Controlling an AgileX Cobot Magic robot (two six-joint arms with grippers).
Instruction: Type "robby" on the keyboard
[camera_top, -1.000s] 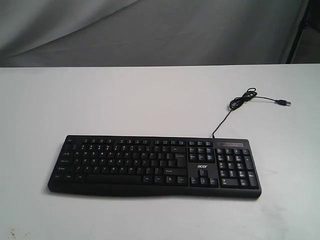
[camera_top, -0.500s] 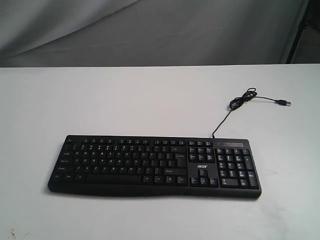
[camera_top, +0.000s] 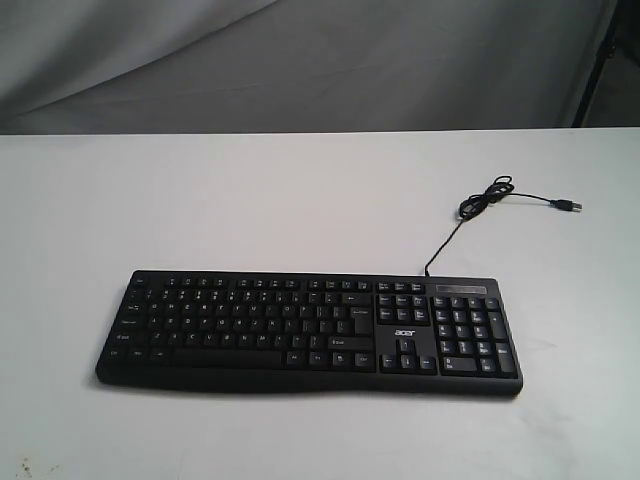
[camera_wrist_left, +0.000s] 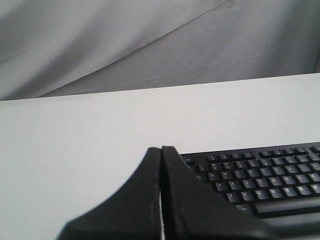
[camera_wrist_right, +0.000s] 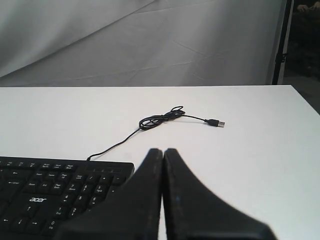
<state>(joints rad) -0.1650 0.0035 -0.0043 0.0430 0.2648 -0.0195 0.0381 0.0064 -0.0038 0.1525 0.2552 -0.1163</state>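
Exterior view showed one keyboard (camera_top: 308, 332) lying flat on the white table (camera_top: 300, 200), toward the near edge, number pad at the right. One thin cable (camera_top: 447, 243) ran from its back edge to a loose coil and one USB plug (camera_top: 570, 205) lying free on the table. Two grippers appeared, each in its own wrist view: the left gripper (camera_wrist_left: 161, 149) near the keyboard's left end, the right gripper (camera_wrist_right: 163, 150) near the number-pad end, both with fingers pressed together.

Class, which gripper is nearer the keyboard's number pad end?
The right gripper; its camera shows the number pad and cable, whereas the left gripper faces the letter keys.
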